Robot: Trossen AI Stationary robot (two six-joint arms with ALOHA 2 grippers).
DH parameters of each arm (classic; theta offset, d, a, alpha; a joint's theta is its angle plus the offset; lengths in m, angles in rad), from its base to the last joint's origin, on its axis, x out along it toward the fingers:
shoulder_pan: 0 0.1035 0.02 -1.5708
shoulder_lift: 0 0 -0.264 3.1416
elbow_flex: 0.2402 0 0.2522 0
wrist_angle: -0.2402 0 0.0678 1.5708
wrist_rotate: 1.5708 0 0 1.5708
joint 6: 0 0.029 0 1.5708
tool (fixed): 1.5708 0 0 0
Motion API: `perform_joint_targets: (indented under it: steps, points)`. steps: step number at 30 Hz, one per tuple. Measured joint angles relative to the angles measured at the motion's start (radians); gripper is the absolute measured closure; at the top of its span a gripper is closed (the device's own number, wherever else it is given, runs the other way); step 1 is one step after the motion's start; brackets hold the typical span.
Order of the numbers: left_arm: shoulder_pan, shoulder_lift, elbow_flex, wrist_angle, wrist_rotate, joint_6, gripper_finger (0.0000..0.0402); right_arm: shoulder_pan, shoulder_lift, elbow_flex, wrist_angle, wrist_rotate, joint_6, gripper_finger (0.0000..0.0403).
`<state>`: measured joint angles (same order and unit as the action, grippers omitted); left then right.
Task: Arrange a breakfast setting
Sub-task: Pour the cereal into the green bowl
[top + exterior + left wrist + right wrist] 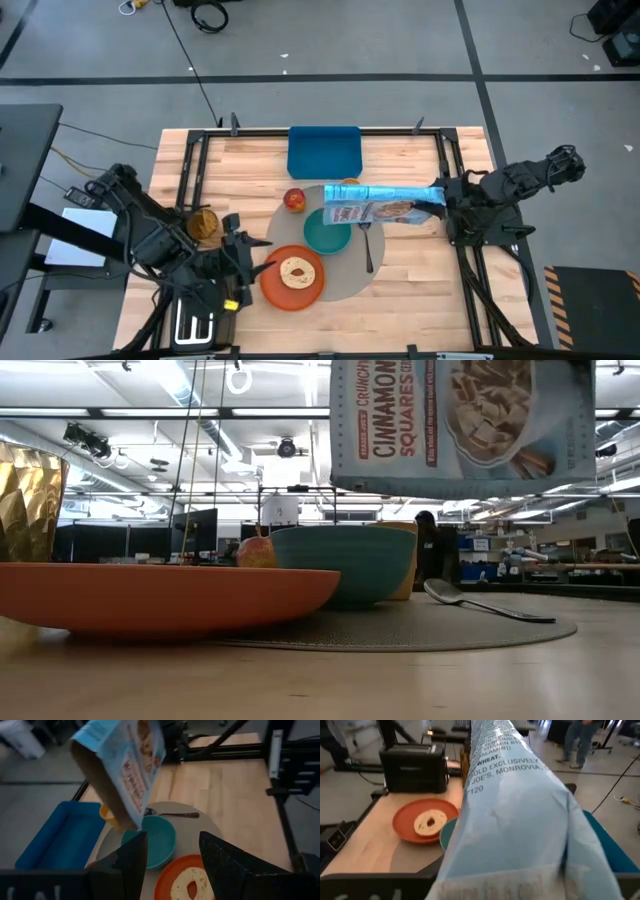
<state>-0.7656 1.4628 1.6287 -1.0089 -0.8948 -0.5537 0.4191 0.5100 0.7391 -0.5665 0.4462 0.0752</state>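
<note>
High view: cereal bag [385,207] apparently in right hand [443,203].

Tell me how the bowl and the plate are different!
The teal bowl is deep with tall sides; the orange plate is flat and shallow. The bowl looks empty, while the plate has round bread on it. The blue cereal bag, held by the right hand, hangs over the bowl, not over the plate. Both are round and sit on the grey mat.

Blue tray [324,152] at table's far edge; black toaster [413,768] near plate side.
</note>
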Motion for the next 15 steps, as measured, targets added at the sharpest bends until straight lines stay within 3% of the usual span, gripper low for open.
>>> perform_joint_targets:
  steps: [15]
  points:
    - [0.119,0.005,0.0,-0.145,0.011,-0.088,0.0214,0.0,0.434,0.366,-0.28,-0.031,-0.02,0.0271]
